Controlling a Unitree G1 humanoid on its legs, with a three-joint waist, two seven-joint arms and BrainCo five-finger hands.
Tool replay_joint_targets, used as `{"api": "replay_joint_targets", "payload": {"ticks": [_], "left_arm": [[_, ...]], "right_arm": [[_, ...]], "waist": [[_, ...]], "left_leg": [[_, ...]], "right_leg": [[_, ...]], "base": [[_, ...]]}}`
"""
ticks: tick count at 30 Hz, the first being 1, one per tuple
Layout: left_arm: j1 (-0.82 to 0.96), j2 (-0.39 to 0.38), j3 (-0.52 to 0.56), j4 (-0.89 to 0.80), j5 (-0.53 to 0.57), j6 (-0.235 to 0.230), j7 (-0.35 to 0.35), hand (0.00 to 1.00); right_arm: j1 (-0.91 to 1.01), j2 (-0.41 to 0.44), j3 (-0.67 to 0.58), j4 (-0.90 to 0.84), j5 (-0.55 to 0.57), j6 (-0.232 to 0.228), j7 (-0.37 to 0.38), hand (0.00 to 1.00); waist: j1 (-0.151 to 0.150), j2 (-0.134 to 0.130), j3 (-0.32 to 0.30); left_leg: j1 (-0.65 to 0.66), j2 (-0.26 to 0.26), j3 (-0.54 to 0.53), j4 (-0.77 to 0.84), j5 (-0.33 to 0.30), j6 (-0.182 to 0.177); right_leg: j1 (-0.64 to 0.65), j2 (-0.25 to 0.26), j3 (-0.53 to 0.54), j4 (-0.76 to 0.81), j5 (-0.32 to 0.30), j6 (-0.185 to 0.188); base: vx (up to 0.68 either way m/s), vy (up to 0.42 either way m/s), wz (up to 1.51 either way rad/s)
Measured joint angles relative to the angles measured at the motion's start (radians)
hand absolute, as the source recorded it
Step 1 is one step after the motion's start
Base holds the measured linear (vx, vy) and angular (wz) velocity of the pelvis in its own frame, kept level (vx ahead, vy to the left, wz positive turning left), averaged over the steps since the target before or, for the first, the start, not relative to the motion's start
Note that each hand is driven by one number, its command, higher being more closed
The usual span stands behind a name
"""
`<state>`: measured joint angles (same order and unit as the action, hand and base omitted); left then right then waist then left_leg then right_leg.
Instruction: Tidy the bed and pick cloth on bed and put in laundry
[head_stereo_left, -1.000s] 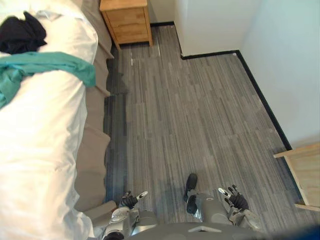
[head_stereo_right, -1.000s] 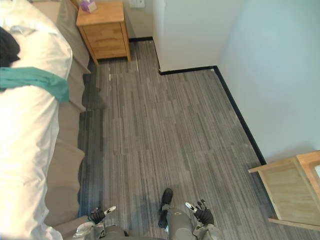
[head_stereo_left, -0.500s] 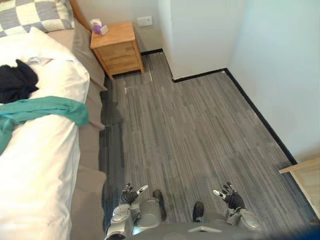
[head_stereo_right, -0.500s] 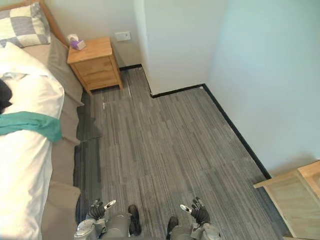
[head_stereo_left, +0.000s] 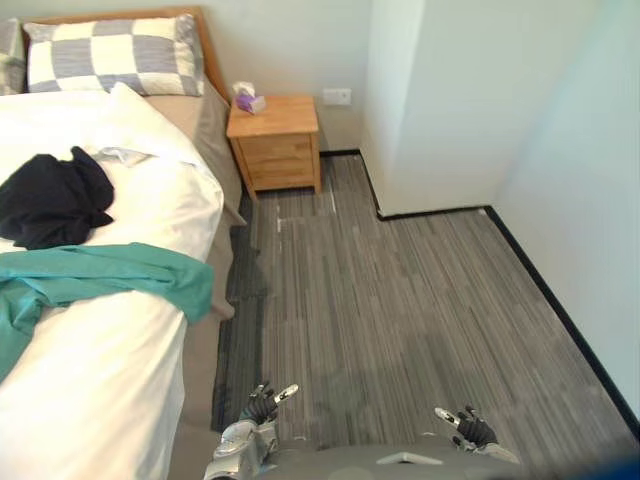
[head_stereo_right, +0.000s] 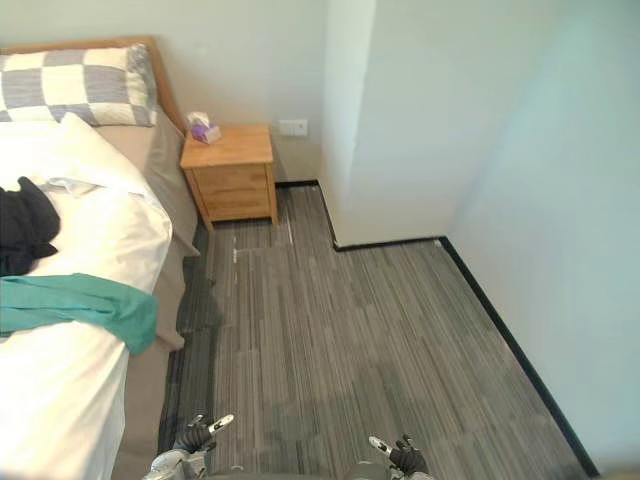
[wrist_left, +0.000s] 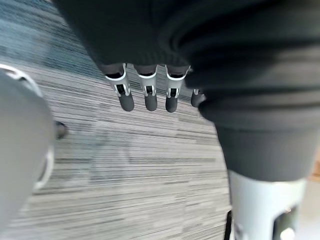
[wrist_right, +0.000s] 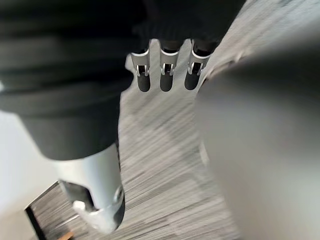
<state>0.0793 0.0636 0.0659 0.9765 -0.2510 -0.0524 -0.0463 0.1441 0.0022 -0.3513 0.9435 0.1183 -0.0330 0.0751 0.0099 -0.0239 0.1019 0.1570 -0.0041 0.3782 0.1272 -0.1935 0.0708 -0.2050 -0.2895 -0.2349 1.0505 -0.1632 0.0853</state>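
1. Both hands hang low at my sides, near the bottom of the head views. The left hand is beside the bed's right side and the right hand is over open floor. I judge this a walking posture, arms kept clear of the bed.
2. Left hand: fingers straight and relaxed, holding nothing. Right hand: fingers likewise straight, holding nothing.
3. The task cloths lie on the bed, to my left. The teal cloth is draped across the white duvet, one end hanging over the bed's right edge. The black cloth is bunched in a heap just beyond it, towards the pillow. The two look close together; I cannot tell whether they touch.
4. Neither hand is near either cloth. In my judgement no pickup has begun and the teal cloth's hanging end is the nearest hold.
5. Surface: the duvet is rumpled near the pillow, so tidying is not yet done.
6. Room: grey striped floor, with a wooden nightstand at the far end beside the bed. It carries a tissue box.
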Motion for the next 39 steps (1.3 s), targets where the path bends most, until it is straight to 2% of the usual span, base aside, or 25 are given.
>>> {"api": "replay_joint_targets", "payload": {"ticks": [2,4,5,7,8,9,12,15,17,18,19,20,21,23,26,27,28,29,30,31,33,35,36,38,39], "left_arm": [[-0.019,-0.03,-0.008,0.001,0.001,0.001,0.0,0.0],[-0.026,-0.043,-0.007,0.001,0.007,0.001,0.0,0.0],[-0.031,-0.052,-0.007,0.001,0.01,0.001,0.0,0.0],[-0.037,-0.064,-0.003,-0.001,0.042,-0.002,0.001,0.0],[-0.039,-0.067,0.003,0.003,0.052,-0.002,0.001,0.0],[-0.047,-0.084,0.018,0.027,0.075,-0.003,0.001,0.0],[-0.056,-0.106,0.013,0.029,0.125,-0.013,0.001,0.0],[-0.057,-0.121,0.018,0.026,0.126,-0.016,0.005,0.0],[-0.053,-0.128,0.045,0.016,0.122,-0.021,0.011,0.0],[-0.047,-0.131,0.075,-0.003,0.12,-0.027,0.011,0.0],[-0.036,-0.131,0.103,-0.028,0.119,-0.041,0.014,0.0],[-0.027,-0.13,0.116,-0.046,0.12,-0.047,0.018,0.0],[-0.015,-0.127,0.136,-0.07,0.118,-0.054,0.026,0.0],[-0.001,-0.12,0.139,-0.096,0.111,-0.069,0.031,0.0],[-0.011,-0.114,0.141,-0.112,0.096,-0.086,0.029,0.0],[-0.015,-0.114,0.14,-0.111,0.092,-0.089,0.029,0.0],[-0.014,-0.119,0.138,-0.108,0.082,-0.088,0.029,0.0],[-0.015,-0.127,0.136,-0.104,0.073,-0.083,0.027,0.0],[-0.03,-0.104,0.139,-0.103,0.064,-0.081,0.025,0.0],[-0.037,-0.099,0.138,-0.104,0.065,-0.075,0.022,0.0],[-0.048,-0.093,0.14,-0.107,0.065,-0.057,0.022,0.0],[-0.047,-0.093,0.14,-0.107,0.065,-0.037,0.024,0.0],[-0.044,-0.091,0.14,-0.106,0.064,-0.028,0.025,0.0],[-0.044,-0.08,0.133,-0.09,0.062,-0.012,0.031,0.0],[-0.042,-0.075,0.113,-0.078,0.046,0.004,0.032,0.0]], "right_arm": [[-0.008,0.001,-0.001,-0.016,0.046,-0.007,0.0,0.0],[-0.009,0.003,0.002,-0.019,0.071,-0.006,0.0,0.0],[-0.01,0.007,0.005,-0.021,0.086,-0.006,0.0,0.0],[-0.012,0.01,0.021,-0.021,0.105,-0.006,-0.001,0.0],[-0.013,0.014,0.024,-0.02,0.106,-0.006,-0.002,0.0],[-0.03,-0.008,0.025,-0.018,0.107,-0.011,-0.005,0.0],[-0.051,-0.018,0.05,-0.014,0.113,-0.018,-0.013,0.0],[-0.053,-0.018,0.063,-0.009,0.115,-0.015,-0.019,0.0],[-0.053,-0.019,0.068,-0.004,0.114,-0.005,-0.018,0.0],[-0.05,-0.021,0.07,-0.003,0.111,-0.002,-0.018,0.0],[-0.051,-0.023,0.072,-0.003,0.102,-0.004,-0.018,0.0],[-0.048,-0.023,0.074,-0.002,0.1,-0.004,-0.018,0.0],[-0.044,-0.022,0.084,0.0,0.095,-0.004,-0.018,0.0],[-0.046,-0.023,0.091,-0.002,0.093,-0.005,-0.015,0.0],[-0.058,-0.009,0.093,-0.002,0.089,-0.006,-0.006,0.0],[-0.059,-0.005,0.103,-0.006,0.072,-0.013,-0.001,0.0],[-0.051,-0.01,0.112,-0.013,0.061,-0.023,0.002,0.0],[-0.046,-0.012,0.117,-0.01,0.056,-0.033,0.001,0.0],[-0.046,0.009,0.136,-0.005,0.054,-0.04,0.002,0.0],[-0.047,0.031,0.145,-0.005,0.054,-0.057,0.0,0.0],[-0.052,0.062,0.15,-0.007,0.054,-0.073,-0.002,0.0],[-0.055,0.066,0.163,-0.009,0.054,-0.071,-0.01,0.0],[-0.057,0.066,0.165,-0.009,0.054,-0.071,-0.015,0.0],[-0.063,0.055,0.161,0.001,0.049,-0.06,-0.021,0.0],[-0.071,0.043,0.141,0.027,0.026,-0.053,-0.021,0.0]], "waist": [[-0.02,0.023,0.018],[-0.023,0.027,0.02],[-0.023,0.024,0.022],[-0.018,0.005,0.039],[-0.019,0.011,0.044],[-0.014,0.05,0.054],[-0.031,0.052,0.086],[-0.026,0.053,0.076],[-0.023,0.063,0.071],[-0.024,0.061,0.074],[-0.021,0.068,0.076],[-0.019,0.069,0.077],[-0.016,0.065,0.078],[0.001,0.064,0.079],[0.041,0.048,0.087],[0.039,0.045,0.087],[0.035,0.055,0.081],[0.04,0.054,0.081],[0.028,0.012,0.072],[0.02,-0.007,0.07],[0.029,-0.029,0.071],[0.042,-0.026,0.07],[0.05,-0.025,0.069],[0.061,-0.014,0.061],[0.052,-0.005,0.054]], "left_leg": [[0.069,0.048,-0.064,-0.04,-0.007,-0.034],[0.087,0.072,-0.087,-0.048,-0.017,-0.052],[0.105,0.083,-0.101,-0.059,-0.025,-0.065],[0.16,0.105,-0.126,-0.072,-0.069,-0.119],[0.179,0.117,-0.128,-0.074,-0.081,-0.13],[0.203,0.152,-0.109,-0.071,-0.077,-0.135],[0.249,0.171,-0.084,-0.064,0.012,-0.157],[0.235,0.216,-0.093,0.039,0.069,-0.162],[0.115,0.269,-0.168,0.304,0.116,-0.201],[-0.012,0.305,-0.233,0.547,0.193,-0.221],[-0.119,0.347,-0.25,0.763,0.18,-0.223],[-0.166,0.359,-0.248,0.841,0.161,-0.225],[-0.237,0.359,-0.241,0.911,0.12,-0.221],[-0.33,0.337,-0.202,0.881,0.061,-0.201],[-0.411,0.257,-0.072,0.605,-0.007,-0.165],[-0.421,0.21,0.003,0.428,0.033,-0.126],[-0.415,0.182,0.065,0.281,0.127,-0.08],[-0.417,0.175,0.084,0.251,0.197,0.047],[-0.409,0.135,0.132,0.241,0.184,0.046],[-0.409,0.121,0.178,0.221,0.17,0.065],[-0.407,0.118,0.27,0.224,0.167,0.068],[-0.365,0.118,0.332,0.22,0.139,0.109],[-0.335,0.113,0.354,0.216,0.115,0.11],[-0.29,0.089,0.351,0.171,0.07,0.083],[-0.272,0.064,0.324,0.133,0.047,0.067]], "right_leg": [[-0.058,0.06,-0.042,-0.221,-0.054,-0.011],[-0.07,0.086,-0.056,-0.379,-0.046,-0.016],[-0.075,0.097,-0.058,-0.5,-0.018,-0.019],[-0.068,0.109,-0.045,-0.773,0.142,-0.024],[-0.052,0.123,-0.047,-0.773,0.197,-0.047],[-0.038,0.165,-0.062,-0.742,0.148,-0.064],[-0.046,0.15,-0.076,-0.576,0.002,-0.109],[-0.003,0.179,-0.089,-0.564,-0.086,-0.111],[0.056,0.208,-0.1,-0.611,-0.107,-0.112],[0.117,0.23,-0.107,-0.67,-0.109,-0.115],[0.185,0.256,-0.105,-0.728,-0.103,-0.125],[0.223,0.263,-0.104,-0.755,-0.1,-0.134],[0.295,0.267,-0.101,-0.804,-0.102,-0.138],[0.37,0.266,-0.076,-0.878,-0.104,-0.141],[0.456,0.219,-0.033,-0.94,-0.092,-0.103],[0.48,0.192,-0.039,-0.941,-0.105,-0.076],[0.495,0.19,-0.046,-0.94,-0.121,-0.046],[0.503,0.188,-0.046,-0.936,-0.135,-0.021],[0.522,0.146,-0.074,-0.938,-0.125,-0.004],[0.519,0.142,-0.106,-0.943,-0.082,-0.001],[0.53,0.129,-0.117,-0.96,-0.015,0.008],[0.564,0.131,-0.108,-0.97,0.048,0.008],[0.582,0.129,-0.105,-0.971,0.075,-0.003],[0.568,0.114,-0.089,-0.903,0.085,-0.002],[0.528,0.093,-0.083,-0.787,0.076,0.011]], "base": [[0.42,-0.199,0.84],[0.28,-0.212,0.58],[0.36,-0.333,0.56],[0.45,-0.434,0.43],[0.45,-0.41,0.02],[0.41,-0.378,-0.01],[0.35,-0.356,0.06],[0.39,-0.4,0.05],[0.29,-0.273,0.1],[0.33,-0.218,0.07],[0.35,-0.2,-0.02],[0.38,-0.171,-0.13],[0.3,-0.109,-0.17],[0.36,-0.07,-0.47],[0.57,0.079,-0.66],[0.56,0.14,-0.35],[0.43,0.14,-0.18],[0.43,0.136,0.23],[0.63,0.198,0.58],[0.52,0.154,0.69],[0.46,0.195,0.52],[0.38,0.173,0.24],[0.27,0.102,-0.02],[0.22,0.084,-0.01],[0.16,0.08,0.32]]}}
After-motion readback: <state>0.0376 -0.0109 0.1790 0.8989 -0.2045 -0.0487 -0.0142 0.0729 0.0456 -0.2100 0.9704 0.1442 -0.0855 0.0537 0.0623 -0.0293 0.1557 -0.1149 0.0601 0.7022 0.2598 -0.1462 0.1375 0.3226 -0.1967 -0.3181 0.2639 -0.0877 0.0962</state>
